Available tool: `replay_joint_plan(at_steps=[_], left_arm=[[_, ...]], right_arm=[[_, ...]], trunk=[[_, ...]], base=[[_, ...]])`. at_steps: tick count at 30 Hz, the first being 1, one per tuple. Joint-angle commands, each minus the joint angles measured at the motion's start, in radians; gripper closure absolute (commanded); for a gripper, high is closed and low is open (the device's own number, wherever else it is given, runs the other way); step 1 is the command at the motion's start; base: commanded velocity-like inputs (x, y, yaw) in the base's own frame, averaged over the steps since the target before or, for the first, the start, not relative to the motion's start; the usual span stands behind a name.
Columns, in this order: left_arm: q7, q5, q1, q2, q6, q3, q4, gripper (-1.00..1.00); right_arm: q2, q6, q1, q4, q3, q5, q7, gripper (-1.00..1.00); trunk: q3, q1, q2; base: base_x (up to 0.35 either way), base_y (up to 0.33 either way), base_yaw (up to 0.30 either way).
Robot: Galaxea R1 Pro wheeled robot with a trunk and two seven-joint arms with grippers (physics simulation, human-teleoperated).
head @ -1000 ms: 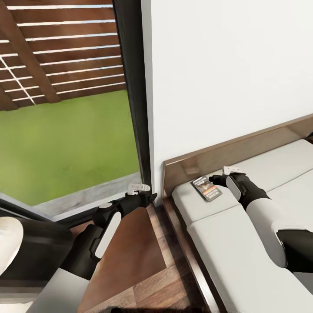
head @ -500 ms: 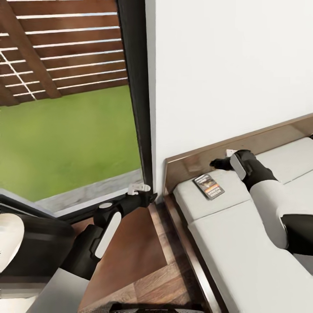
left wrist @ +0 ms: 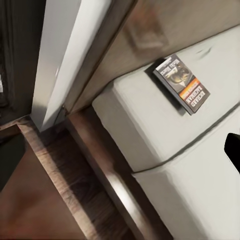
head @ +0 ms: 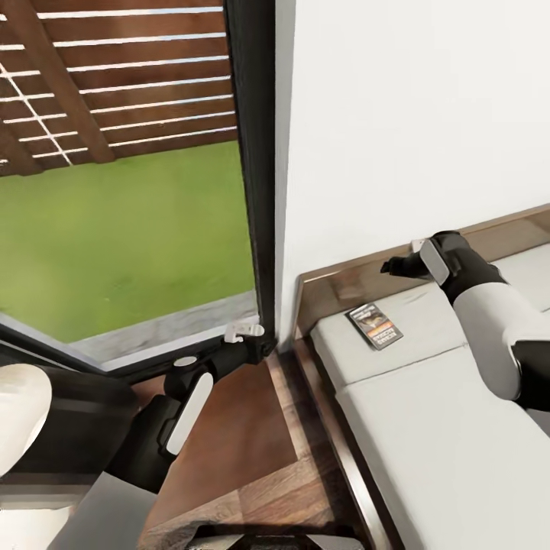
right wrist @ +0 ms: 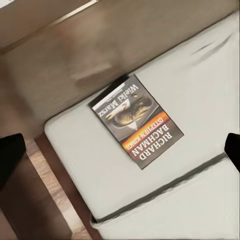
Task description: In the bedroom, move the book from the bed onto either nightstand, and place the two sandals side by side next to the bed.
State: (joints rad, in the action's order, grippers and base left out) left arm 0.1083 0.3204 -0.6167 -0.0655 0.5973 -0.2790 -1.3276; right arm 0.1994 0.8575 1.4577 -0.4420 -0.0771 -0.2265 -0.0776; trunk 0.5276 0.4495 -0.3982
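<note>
The book (head: 374, 326) lies flat on the light-grey mattress of the bed (head: 428, 428), close to the corner by the headboard. Its cover, with an orange band, faces up, as seen in the right wrist view (right wrist: 136, 121) and the left wrist view (left wrist: 181, 83). My right gripper (head: 395, 266) hangs open above the book and towards the headboard, holding nothing. My left gripper (head: 262, 345) is open over the flat brown top of what looks like the nightstand (head: 229, 428), beside the bed. The sandals are out of view.
A tall dark-framed glass pane (head: 256, 176) stands just left of the white wall (head: 397, 122), showing grass and a slatted fence. A strip of plank floor (head: 305, 428) runs between the brown top and the bed frame. The wooden headboard (head: 344, 279) backs the mattress.
My right gripper has risen from beside the book and pulled back toward the headboard. The book stays on the mattress. The head view has shifted slightly; the left arm is unchanged.
</note>
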Motion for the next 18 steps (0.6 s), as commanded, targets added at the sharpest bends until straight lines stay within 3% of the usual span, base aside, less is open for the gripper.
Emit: replay_joint_plan(at_steps=[1, 6, 18], left_arm=[[0.001, 0.002, 0.0, -0.001, 0.006, 0.0, -0.001, -1.0], [0.0, 0.004, 0.002, -0.002, 0.005, -0.025, -0.033, -1.0], [0.001, 0.0, 0.003, -0.003, 0.005, -0.031, -0.074, -1.0]], right_arm=[[0.01, 0.002, 0.005, 0.005, -0.008, -0.013, -0.008, -1.0], [0.034, -0.011, 0.011, 0.017, -0.005, -0.016, -0.002, -1.0], [0.028, -0.08, 0.012, 0.02, -0.012, -0.017, 0.0, -1.0]], trunk=[[0.003, 0.0, -0.002], [0.011, 0.0, -0.002], [0.031, 0.0, -0.002]], base=[[0.0, 0.0, 0.089], [0.0, 0.0, 0.065], [0.0, 0.0, -0.002]])
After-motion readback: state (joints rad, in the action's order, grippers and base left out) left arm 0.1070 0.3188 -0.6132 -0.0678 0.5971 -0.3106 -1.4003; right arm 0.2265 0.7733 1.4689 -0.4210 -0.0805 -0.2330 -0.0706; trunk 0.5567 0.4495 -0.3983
